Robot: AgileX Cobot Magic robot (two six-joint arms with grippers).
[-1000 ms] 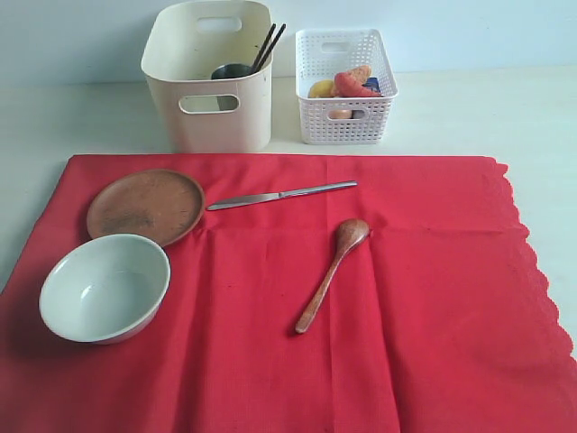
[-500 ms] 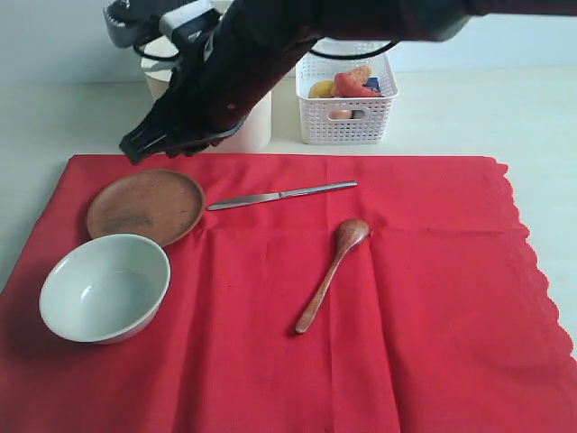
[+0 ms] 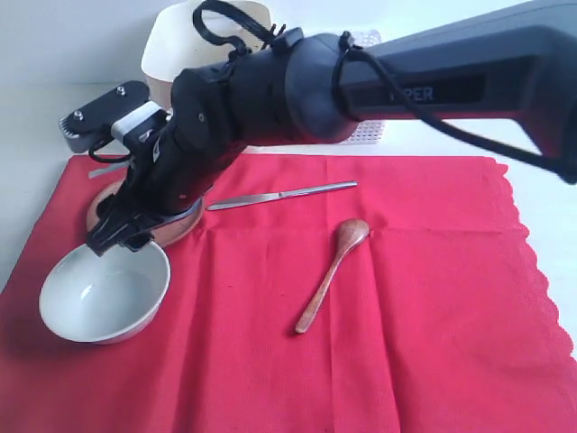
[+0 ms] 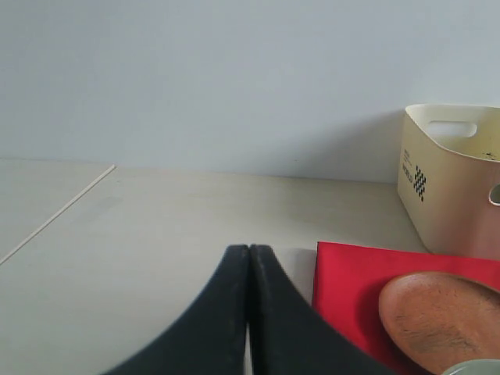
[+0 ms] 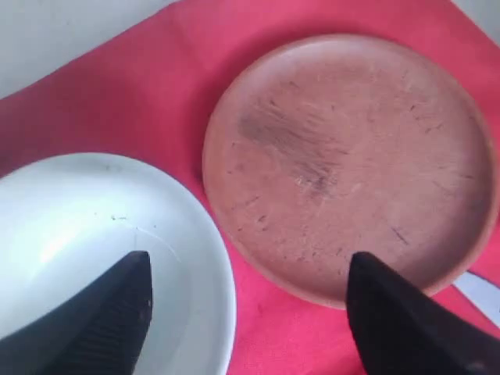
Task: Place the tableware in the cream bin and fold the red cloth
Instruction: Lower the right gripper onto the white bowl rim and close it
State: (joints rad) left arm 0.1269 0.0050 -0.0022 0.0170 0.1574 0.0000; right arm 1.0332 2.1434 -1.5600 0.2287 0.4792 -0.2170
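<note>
My right gripper point(image 3: 117, 239) reaches across to the left and hangs open over the gap between the pale bowl point(image 3: 104, 289) and the brown plate point(image 3: 180, 225). One fingertip is above the bowl point(image 5: 101, 234), the other above the plate point(image 5: 344, 156), and nothing is between them. A steel knife point(image 3: 288, 193) and a wooden spoon point(image 3: 332, 272) lie on the red cloth point(image 3: 433, 298), which is spread flat. The cream bin point(image 3: 167, 45) stands behind it, its lower part hidden by the arm. My left gripper point(image 4: 249, 250) is shut and empty above bare table beside the cloth's corner point(image 4: 351, 273).
A white lattice basket point(image 3: 365, 133) stands to the right of the bin, largely covered by my right arm. The cloth's scalloped edge point(image 3: 532, 262) runs along the right. Pale table surrounds the cloth.
My right arm came into view over the bin, then swung down and left to the plate and bowl. Its jaws have opened. The tableware on the cloth has not moved.
</note>
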